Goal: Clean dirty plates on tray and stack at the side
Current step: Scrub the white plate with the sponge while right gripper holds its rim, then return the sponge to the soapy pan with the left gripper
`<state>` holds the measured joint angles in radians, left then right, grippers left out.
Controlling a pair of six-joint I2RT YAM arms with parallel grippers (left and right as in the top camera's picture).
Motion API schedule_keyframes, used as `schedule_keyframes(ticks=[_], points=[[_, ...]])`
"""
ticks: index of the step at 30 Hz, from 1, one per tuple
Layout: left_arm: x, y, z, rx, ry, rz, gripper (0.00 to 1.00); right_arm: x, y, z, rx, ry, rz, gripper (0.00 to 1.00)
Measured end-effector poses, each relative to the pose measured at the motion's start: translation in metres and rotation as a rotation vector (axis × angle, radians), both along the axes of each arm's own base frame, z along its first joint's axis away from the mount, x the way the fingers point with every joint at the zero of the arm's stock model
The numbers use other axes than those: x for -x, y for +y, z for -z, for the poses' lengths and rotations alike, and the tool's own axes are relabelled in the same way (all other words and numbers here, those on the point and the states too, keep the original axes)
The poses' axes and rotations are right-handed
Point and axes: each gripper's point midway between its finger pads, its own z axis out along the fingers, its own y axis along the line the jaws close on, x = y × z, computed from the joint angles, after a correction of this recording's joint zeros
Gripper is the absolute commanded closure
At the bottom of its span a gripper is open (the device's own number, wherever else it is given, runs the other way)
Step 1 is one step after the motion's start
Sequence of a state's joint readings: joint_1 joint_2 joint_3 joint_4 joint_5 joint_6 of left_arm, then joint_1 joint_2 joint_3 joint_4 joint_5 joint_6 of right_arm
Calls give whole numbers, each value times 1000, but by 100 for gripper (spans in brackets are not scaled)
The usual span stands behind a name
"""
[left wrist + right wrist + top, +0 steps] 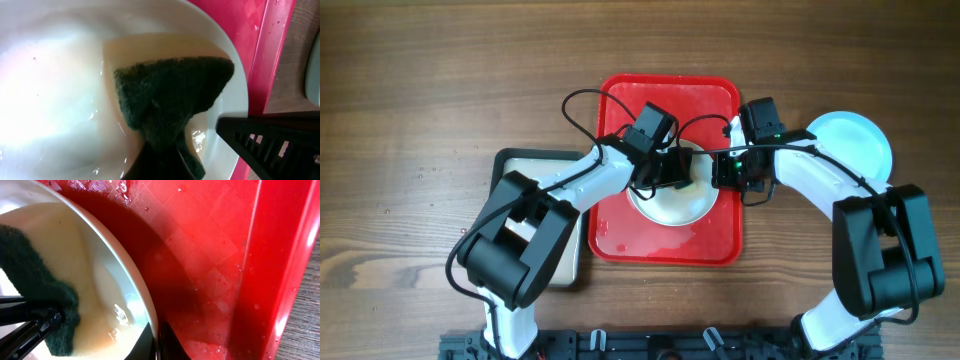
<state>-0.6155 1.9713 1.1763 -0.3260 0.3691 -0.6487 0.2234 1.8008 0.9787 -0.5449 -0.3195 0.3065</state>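
left claw (pixel 672 172): clamped on the sponge (pixel 170 100), yellow face down on the white plate (pixel 50 75), on its wet inside.
right claw (pixel 725 172): narrow, pinching that plate's right rim, one finger each side.
plate being scrubbed: on the red tray (pixel 665 245), between my two claws; round, so no long axis to mind.
key relation: i judge the stacking spot is by the light blue plate (pixel 850 140), off the tray's right edge; my right arm is nearer.
count: one white plate, one blue; a third may sit under it, i can't tell. one sponge, one tray, one metal pan (pixel 535 153) on the left.
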Motion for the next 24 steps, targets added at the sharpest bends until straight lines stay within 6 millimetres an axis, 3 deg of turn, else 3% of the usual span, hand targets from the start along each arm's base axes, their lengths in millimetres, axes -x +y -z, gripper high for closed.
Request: schedule_keyframes(ticks=[4, 6, 9, 12, 13, 15, 19, 21, 24], points=[[19, 4, 2, -11, 90, 29, 96, 0, -1, 0, 2, -1, -4, 96], [41, 15, 5, -43, 205, 40, 96, 0, 0, 0, 2, -2, -5, 96], [55, 36, 7, -85, 311, 15, 96, 0, 0, 0, 2, -2, -8, 96], [51, 67, 7, -187, 318, -54, 96, 0, 0, 0, 3, -4, -11, 96], [39, 85, 5, -254, 259, -100, 96, 0, 0, 0, 3, -4, -12, 95], [25, 98, 0, -308, 185, -140, 96, 1, 2, -1, -8, -2, -19, 96], [4, 120, -29, -396, 6, -203, 96, 2, 4, 0, -11, -1, -22, 96], [2, 125, -49, -378, -32, -223, 96, 2, 4, 0, -11, -1, -23, 96], [9, 136, -94, -284, -63, -260, 96, 2, 3, 0, -10, -1, -22, 96]])
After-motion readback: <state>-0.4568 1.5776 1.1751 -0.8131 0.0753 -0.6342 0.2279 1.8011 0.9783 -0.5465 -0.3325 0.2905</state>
